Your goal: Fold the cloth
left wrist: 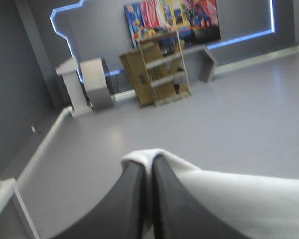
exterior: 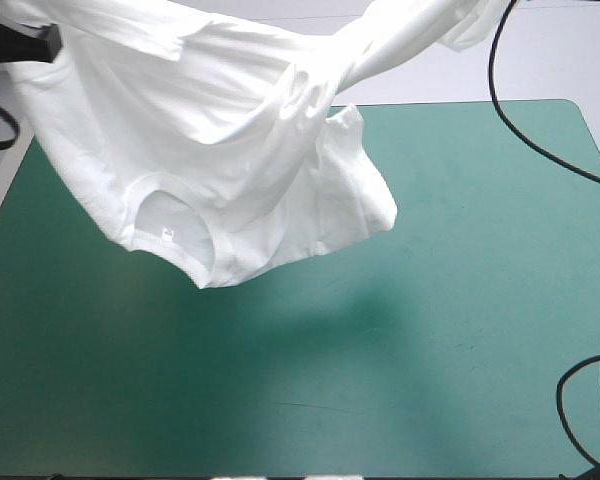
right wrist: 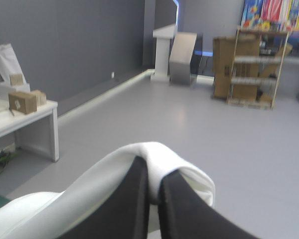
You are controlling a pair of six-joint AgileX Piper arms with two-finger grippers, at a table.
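The white T-shirt point(exterior: 230, 170) hangs in the air over the teal-green table point(exterior: 460, 300), soft, light and floppy, with the left gripper point(left wrist: 149, 167) and right gripper point(right wrist: 154, 172) each pinching its edge, the best place to hold it.

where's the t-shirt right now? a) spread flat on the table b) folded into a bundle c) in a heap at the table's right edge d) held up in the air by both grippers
D: the T-shirt hangs above the teal-green table, and the left gripper and right gripper are each shut on a fold of it.
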